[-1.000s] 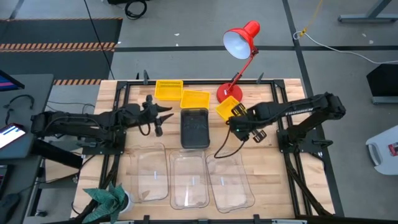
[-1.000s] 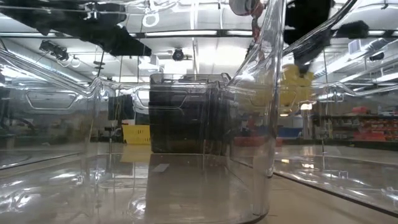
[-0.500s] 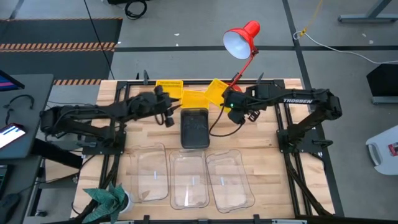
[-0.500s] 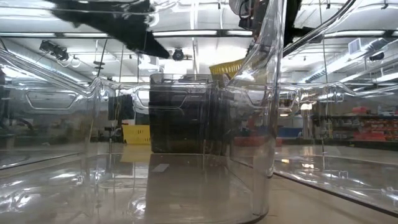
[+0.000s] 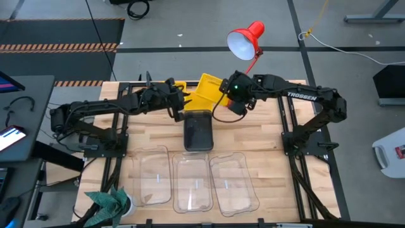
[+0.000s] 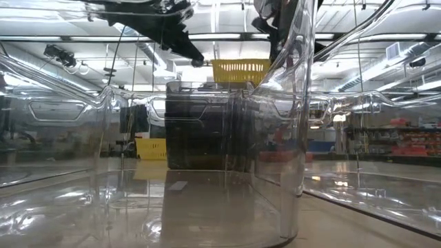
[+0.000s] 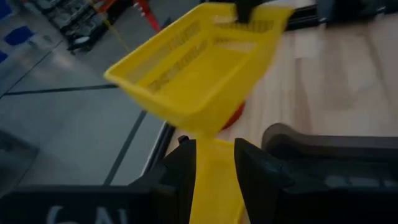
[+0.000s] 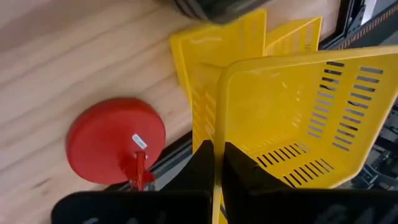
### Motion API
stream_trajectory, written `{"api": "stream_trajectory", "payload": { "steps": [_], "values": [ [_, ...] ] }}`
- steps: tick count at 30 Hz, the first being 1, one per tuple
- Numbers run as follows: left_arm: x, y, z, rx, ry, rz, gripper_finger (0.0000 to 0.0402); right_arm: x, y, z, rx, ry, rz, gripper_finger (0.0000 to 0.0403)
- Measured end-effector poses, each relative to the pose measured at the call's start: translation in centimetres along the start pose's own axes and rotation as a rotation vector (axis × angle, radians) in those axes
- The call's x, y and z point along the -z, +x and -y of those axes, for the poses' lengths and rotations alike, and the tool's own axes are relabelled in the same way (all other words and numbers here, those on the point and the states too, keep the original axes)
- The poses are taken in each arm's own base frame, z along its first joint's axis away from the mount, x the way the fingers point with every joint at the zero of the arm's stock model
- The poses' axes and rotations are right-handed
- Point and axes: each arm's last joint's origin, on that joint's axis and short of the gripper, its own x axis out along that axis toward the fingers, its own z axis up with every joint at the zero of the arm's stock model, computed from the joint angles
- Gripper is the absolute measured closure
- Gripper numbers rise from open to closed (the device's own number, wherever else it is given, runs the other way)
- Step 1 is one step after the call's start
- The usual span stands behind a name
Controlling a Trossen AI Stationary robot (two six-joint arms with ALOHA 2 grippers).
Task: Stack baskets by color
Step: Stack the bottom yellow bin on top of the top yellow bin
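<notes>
My right gripper is shut on a yellow basket and holds it in the air over the table's far middle. Two more yellow baskets rest side by side on the table under it. My left gripper is open and raised just left of the held basket. In the left wrist view, yellow plastic shows in the gap between its fingers, and I cannot tell whether they touch it. Smoky-grey baskets sit stacked at mid-table. Three clear baskets stand in a row on the near side. My right gripper pinches one side wall of the yellow basket at its rim, one finger inside the basket and one outside. The fingers come from the table's right, slanting down. The basket is lifted clear of the table and of the other yellow baskets.
A red desk lamp leans over the far edge, its round base on the table just right of the yellow baskets. A black frame borders the tabletop. A green potted plant stands at the near left corner.
My right gripper has carried the yellow basket up from right of the grey stack toward the far edge and leftward, rolling its wrist so the basket turned about. My left gripper has risen and moved toward the far edge and rightward, closer to the yellow baskets.
</notes>
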Motion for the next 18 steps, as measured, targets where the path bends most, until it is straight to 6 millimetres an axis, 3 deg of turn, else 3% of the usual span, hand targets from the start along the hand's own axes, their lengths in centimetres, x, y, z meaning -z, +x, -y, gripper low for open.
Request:
{"api": "stream_trajectory", "payload": {
  "steps": [5, 10, 18],
  "values": [
    [-0.5, 0.1, -0.5, 0.032, -0.018, 0.079, 0.0285, 0.9, 0.7, 0.3, 0.013, -0.017, 0.036, 0.0391],
    [-0.9, 0.3, -0.5, 0.023, -0.021, 0.125, 0.0285, 1.0, 3.1, 0.4, -0.047, -0.046, 0.055, 0.0391],
    [-2.3, 1.7, -0.7, 0.072, 0.000, 0.048, 0.0285, 0.8, 4.2, 1.1, -0.010, -0.065, 0.064, 0.0391]
  ]
}}
